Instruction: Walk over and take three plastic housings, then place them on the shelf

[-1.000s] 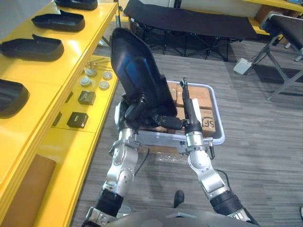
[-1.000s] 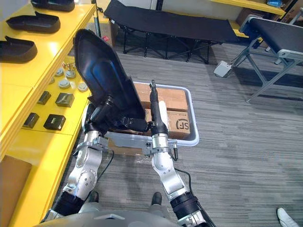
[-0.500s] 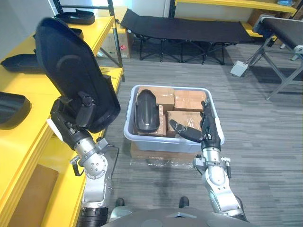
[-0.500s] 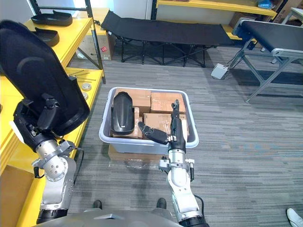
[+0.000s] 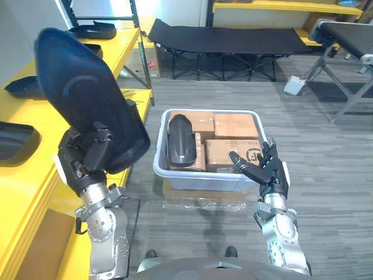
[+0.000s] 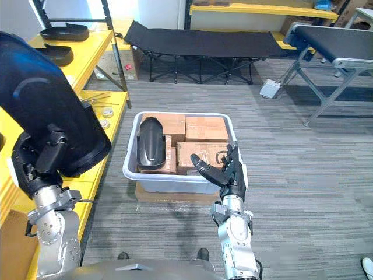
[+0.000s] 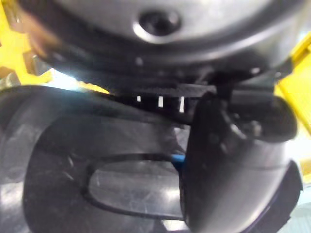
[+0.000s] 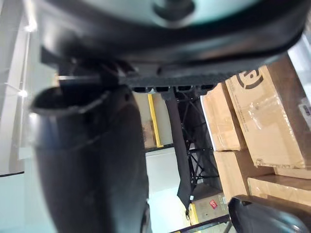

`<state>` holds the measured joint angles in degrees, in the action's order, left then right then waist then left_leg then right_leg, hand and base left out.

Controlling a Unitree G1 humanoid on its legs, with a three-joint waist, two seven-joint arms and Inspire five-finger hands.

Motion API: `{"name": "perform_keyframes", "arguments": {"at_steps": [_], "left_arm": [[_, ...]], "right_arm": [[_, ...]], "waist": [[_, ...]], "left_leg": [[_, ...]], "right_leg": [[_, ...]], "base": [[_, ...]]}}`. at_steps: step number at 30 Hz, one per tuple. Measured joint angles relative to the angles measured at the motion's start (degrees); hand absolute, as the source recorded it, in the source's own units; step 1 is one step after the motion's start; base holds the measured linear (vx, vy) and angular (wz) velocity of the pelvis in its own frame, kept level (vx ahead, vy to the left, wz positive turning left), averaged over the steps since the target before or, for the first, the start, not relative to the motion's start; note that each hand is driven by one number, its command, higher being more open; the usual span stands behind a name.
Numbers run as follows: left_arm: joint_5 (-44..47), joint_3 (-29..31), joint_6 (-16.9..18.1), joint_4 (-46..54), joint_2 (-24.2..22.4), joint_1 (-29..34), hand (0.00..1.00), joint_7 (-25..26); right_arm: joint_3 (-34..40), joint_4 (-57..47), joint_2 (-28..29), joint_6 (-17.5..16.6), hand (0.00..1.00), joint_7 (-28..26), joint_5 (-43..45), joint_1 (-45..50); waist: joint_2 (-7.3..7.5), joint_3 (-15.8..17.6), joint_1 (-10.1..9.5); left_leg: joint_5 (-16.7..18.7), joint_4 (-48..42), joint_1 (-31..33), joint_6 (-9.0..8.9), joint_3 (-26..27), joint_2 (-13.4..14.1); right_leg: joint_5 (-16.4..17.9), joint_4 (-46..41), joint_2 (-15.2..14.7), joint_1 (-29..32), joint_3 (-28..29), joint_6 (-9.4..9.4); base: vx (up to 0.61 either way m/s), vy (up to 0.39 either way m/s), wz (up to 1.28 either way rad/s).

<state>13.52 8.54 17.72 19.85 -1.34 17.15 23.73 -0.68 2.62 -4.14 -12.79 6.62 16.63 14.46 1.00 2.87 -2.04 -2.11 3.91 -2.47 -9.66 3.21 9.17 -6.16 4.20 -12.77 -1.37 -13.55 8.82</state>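
My left hand (image 5: 87, 160) is shut on a large black plastic housing (image 5: 81, 99), held upright beside the yellow shelf (image 5: 23, 186); the thumb (image 7: 228, 160) lies across the housing's inner face (image 7: 97, 184). A second black housing (image 5: 180, 140) lies in the grey bin (image 5: 198, 178) on cardboard boxes (image 5: 236, 125). My right hand (image 5: 268, 172) hovers open at the bin's front right corner, fingers spread and holding nothing. More black housings (image 5: 17, 140) rest on the shelf top, one farther back (image 5: 96, 29).
A black folding cot (image 5: 233, 38) stands behind the bin. A metal frame (image 5: 349, 76) and a white box (image 5: 297, 83) are at the right. Small parts (image 6: 105, 122) lie on the shelf's lower level. Grey carpet stretches to the right of the bin.
The left hand has carried the housing from above the bin over to the shelf side. The right hand has let go of it and sunk to the bin's front corner. The camera also shifted.
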Motion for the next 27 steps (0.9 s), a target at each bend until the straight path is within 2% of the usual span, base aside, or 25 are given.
{"name": "perform_keyframes", "arguments": {"at_steps": [5,8,13,16,18,21,22,23,24,25,26,27], "left_arm": [[-0.1,6.7,-0.1,2.7,-1.2,3.4,0.00,0.9],[-0.2,10.4,0.0,2.9,-2.1,5.9,0.00,2.1],[-0.1,17.4,-0.1,2.9,-3.9,10.2,0.00,2.4],[0.6,20.3,0.0,2.9,-4.5,12.0,0.00,2.1],[2.5,20.9,0.1,2.9,-4.5,12.4,0.00,1.2],[4.4,20.8,1.1,2.9,-4.6,12.3,0.00,-1.7],[4.6,20.2,1.1,2.9,-4.6,11.9,0.00,-4.0],[4.6,19.5,1.1,2.9,-4.6,11.6,0.00,-5.1],[4.6,17.6,1.1,2.8,-4.6,11.3,0.00,-6.9],[4.6,16.0,1.2,2.8,-4.6,11.4,0.00,-8.1],[4.6,15.9,1.2,2.8,-4.6,11.5,0.00,-8.3],[4.6,16.3,1.3,2.8,-4.7,11.6,0.00,-7.9]], "right_arm": [[-1.9,4.1,-0.4,2.1,1.00,-1.3,0.5,-3.3],[-4.1,6.2,-0.4,2.6,1.00,-1.5,0.4,-6.6],[-7.0,8.6,0.1,3.3,1.00,-3.5,0.5,-11.5],[-9.3,9.5,0.5,3.4,1.00,-3.6,0.5,-13.6],[-11.0,9.6,0.5,3.7,1.00,-3.6,0.3,-13.8],[-13.2,9.8,0.5,5.1,1.00,-3.8,-2.8,-13.6],[-13.5,9.8,0.5,5.4,1.00,-3.4,-3.2,-13.0],[-13.5,9.5,0.4,5.8,1.00,-3.1,-3.4,-12.5],[-13.4,9.5,-0.5,6.3,1.00,-2.7,-4.0,-11.7],[-13.2,9.5,-1.3,6.5,1.00,-2.6,-4.6,-10.7],[-13.2,9.5,-1.4,6.6,1.00,-2.9,-4.5,-10.4],[-13.3,9.5,-1.2,6.6,1.00,-3.9,-4.5,-10.1]], "waist": [[-1.15,-0.7,-3.30],[-1.69,-1.2,-6.02],[-1.33,-1.6,-10.13],[-1.27,-1.7,-11.59],[-1.22,-1.7,-12.06],[-1.13,-2.1,-11.58],[-1.16,-2.0,-10.06],[-1.15,-2.0,-9.14],[-1.67,-1.6,-8.37],[-2.20,-1.3,-9.09],[-2.40,-1.2,-9.13],[-2.59,-1.1,-9.17]], "left_leg": [[0.0,-0.8,1.7,-0.05,-4.2,0.0],[-0.1,-1.0,2.7,-0.14,-6.8,-0.2],[-0.1,-1.6,4.1,-0.23,-10.7,-0.6],[0.0,-1.9,4.1,-0.41,-12.1,-0.7],[0.3,-2.7,4.7,-0.67,-13.6,-0.8],[-0.6,-3.8,7.6,-0.31,-16.0,-0.9],[-1.0,-3.8,9.4,2.86,-13.5,-0.3],[-1.8,-4.0,10.1,4.40,-10.3,0.4],[-4.1,-4.7,10.5,5.24,-5.0,1.6],[-5.4,-4.2,9.9,2.25,-4.9,1.1],[-5.8,-3.9,9.9,1.48,-5.3,0.7],[-6.1,-3.4,9.9,1.67,-5.4,0.2]], "right_leg": [[0.8,-0.1,0.0,-1.8,-4.3,0.27],[1.3,0.0,0.0,-2.9,-6.8,0.43],[2.4,-0.2,0.0,-4.2,-10.6,0.59],[3.4,-0.9,0.0,-5.1,-11.9,0.73],[4.0,-1.3,0.0,-5.9,-13.4,0.71],[5.9,-3.7,0.0,-6.6,-18.1,0.80],[6.7,-4.5,-0.2,-8.0,-22.2,1.11],[6.9,-4.8,-0.2,-8.9,-24.4,1.16],[7.5,-5.9,-0.6,-10.5,-27.3,1.40],[8.9,-7.2,-1.5,-11.3,-27.8,2.33],[9.1,-7.3,-1.8,-11.7,-27.9,2.63],[9.2,-7.3,-2.2,-11.7,-28.0,2.71]], "base": [[0.02,-0.012,0.45],[0.02,-0.009,0.41],[0.00,-0.007,0.40],[0.01,-0.007,0.23],[0.01,-0.020,0.37],[0.01,-0.038,0.81],[0.01,-0.042,1.45],[0.01,-0.014,1.76],[0.01,0.081,1.35],[0.01,0.089,1.06],[-0.01,0.114,0.46],[-0.02,0.055,0.18]]}}
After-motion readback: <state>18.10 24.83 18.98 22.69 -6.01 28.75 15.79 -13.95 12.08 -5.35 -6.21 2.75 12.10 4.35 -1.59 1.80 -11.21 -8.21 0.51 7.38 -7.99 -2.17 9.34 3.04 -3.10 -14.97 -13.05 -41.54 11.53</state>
